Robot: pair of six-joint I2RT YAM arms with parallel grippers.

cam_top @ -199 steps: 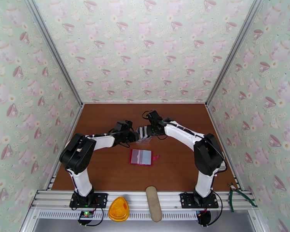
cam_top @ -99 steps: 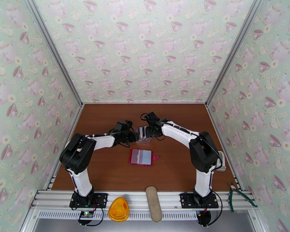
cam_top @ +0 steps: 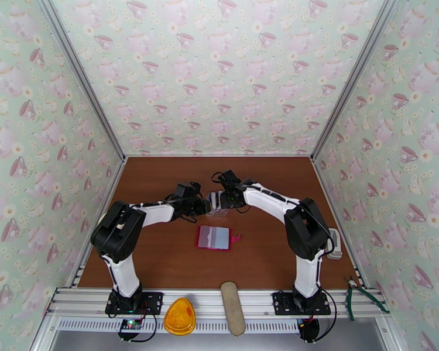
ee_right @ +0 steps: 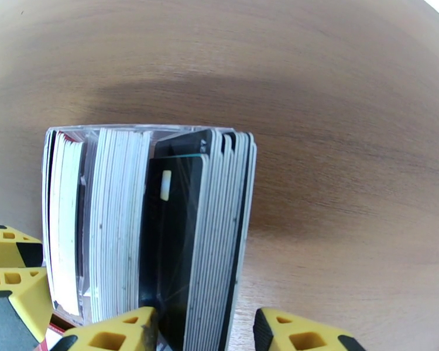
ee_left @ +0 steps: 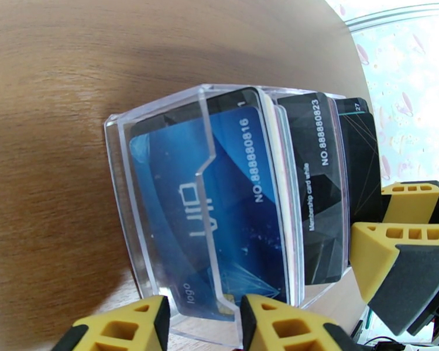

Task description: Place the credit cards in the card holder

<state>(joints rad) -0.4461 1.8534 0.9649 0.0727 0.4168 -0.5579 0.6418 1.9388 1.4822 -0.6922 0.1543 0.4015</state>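
Note:
The credit cards (ee_right: 178,229) stand on edge as a stack of dark and white cards in a clear plastic box (ee_left: 161,112) at mid-table (cam_top: 218,204). A blue card (ee_left: 219,206) faces front, with black ones behind it. My left gripper (ee_left: 203,326) is shut on the box's front wall from the left (cam_top: 206,205). My right gripper (ee_right: 205,334) comes from the right (cam_top: 224,200) and is open around a bunch of cards at the stack's right end. The red card holder (cam_top: 213,237) lies open flat, nearer than the box, pale pockets up.
An orange piece (cam_top: 179,316) and a beige oblong piece (cam_top: 233,307) lie on the front rail. Green-handled pliers (cam_top: 360,296) rest at the rail's right end. A small pale object (cam_top: 335,236) lies by the right wall. Bare brown table surrounds the box.
The right arm's elbow has swung left toward the middle and its gripper has edged slightly left at the cards. The left arm, the box and the card holder stay put.

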